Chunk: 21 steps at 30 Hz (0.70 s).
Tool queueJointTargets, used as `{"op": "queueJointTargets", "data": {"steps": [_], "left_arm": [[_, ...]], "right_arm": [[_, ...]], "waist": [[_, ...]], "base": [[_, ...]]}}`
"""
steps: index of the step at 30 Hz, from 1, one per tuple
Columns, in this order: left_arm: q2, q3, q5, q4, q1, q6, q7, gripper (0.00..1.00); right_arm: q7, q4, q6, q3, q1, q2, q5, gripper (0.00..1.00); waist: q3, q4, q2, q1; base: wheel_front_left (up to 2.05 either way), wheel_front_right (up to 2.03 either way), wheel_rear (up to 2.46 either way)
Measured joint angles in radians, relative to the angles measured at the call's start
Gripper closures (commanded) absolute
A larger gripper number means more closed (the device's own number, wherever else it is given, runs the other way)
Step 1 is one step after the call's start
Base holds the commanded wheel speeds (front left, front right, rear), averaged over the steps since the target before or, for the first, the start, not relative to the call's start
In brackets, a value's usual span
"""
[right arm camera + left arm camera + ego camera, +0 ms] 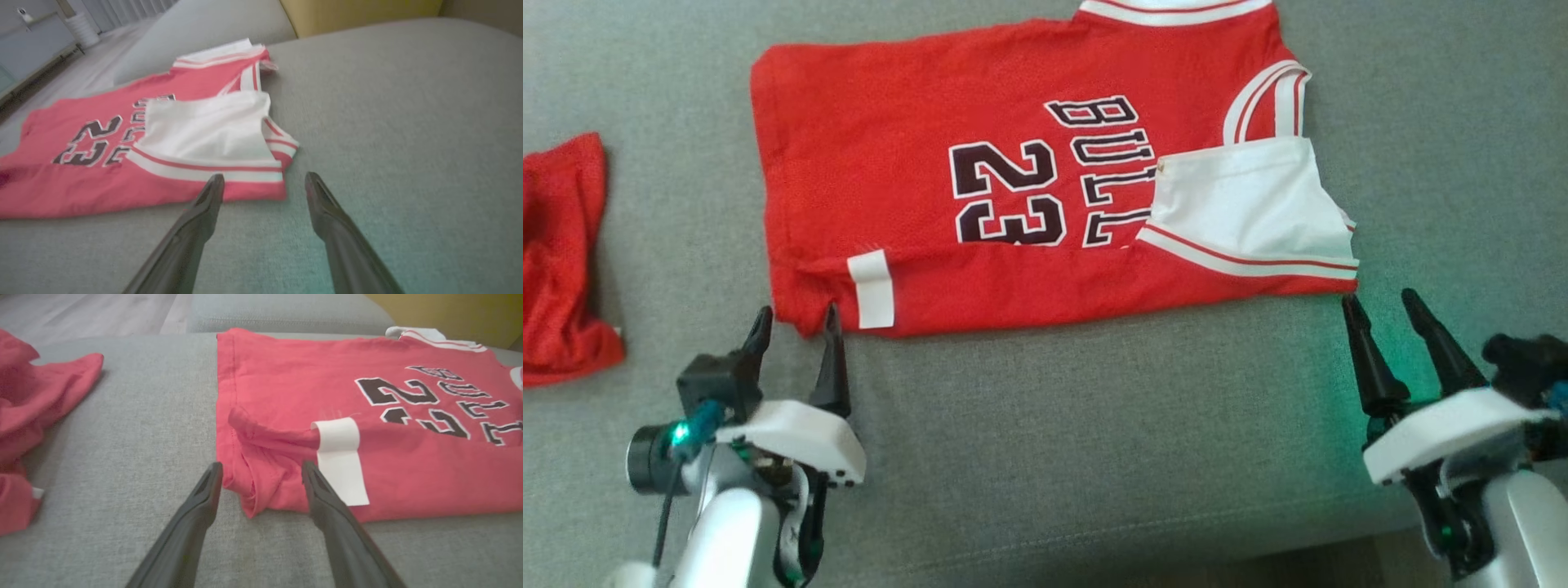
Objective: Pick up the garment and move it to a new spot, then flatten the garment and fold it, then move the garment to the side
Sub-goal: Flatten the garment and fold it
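Left hand (796, 314) and right hand (1379, 298), both spread empty, flank the garment (980, 188) on grey couch (1094, 425); pale floor (81, 310) beyond.

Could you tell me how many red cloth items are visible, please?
2: the garment spread in the middle, and a crumpled red cloth at the left edge, partly cropped.

Matt cloth garment (890, 131), woven upholstery (1094, 425)

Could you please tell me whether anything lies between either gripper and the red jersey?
Nothing visible does. The open left gripper brackets a near corner of the red fabric jersey with white panels; the open right gripper faces the other across bare grey cushion.
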Motion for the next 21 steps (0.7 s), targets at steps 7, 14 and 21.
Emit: {"op": "queueJointTargets", "data": {"steps": [7, 14, 21], "left_arm": [[0.007, 0.011, -0.040, 0.063, -0.040, -0.016, 0.053, 0.00], [0.002, 0.023, -0.104, 0.070, -0.083, -0.052, 0.129, 0.75], [0.006, 0.026, -0.121, 0.059, -0.091, -0.069, 0.138, 1.00]], "right_arm": [[0.061, 0.086, 0.000, 0.035, -0.127, -0.020, 0.039, 0.00], [0.134, 0.189, 0.000, 0.050, -0.177, -0.023, 0.094, 0.56], [0.117, 0.206, 0.000, 0.066, -0.214, -0.033, 0.150, 1.00]], "waist": [[0.039, -0.006, 0.0000, 0.0000], [0.067, 0.008, 0.0000, 0.0000], [0.071, 0.015, 0.0000, 0.0000]], "base": [[0.00, 0.00, 0.00], [0.00, 0.00, 0.00], [0.00, 0.00, 0.00]]}}
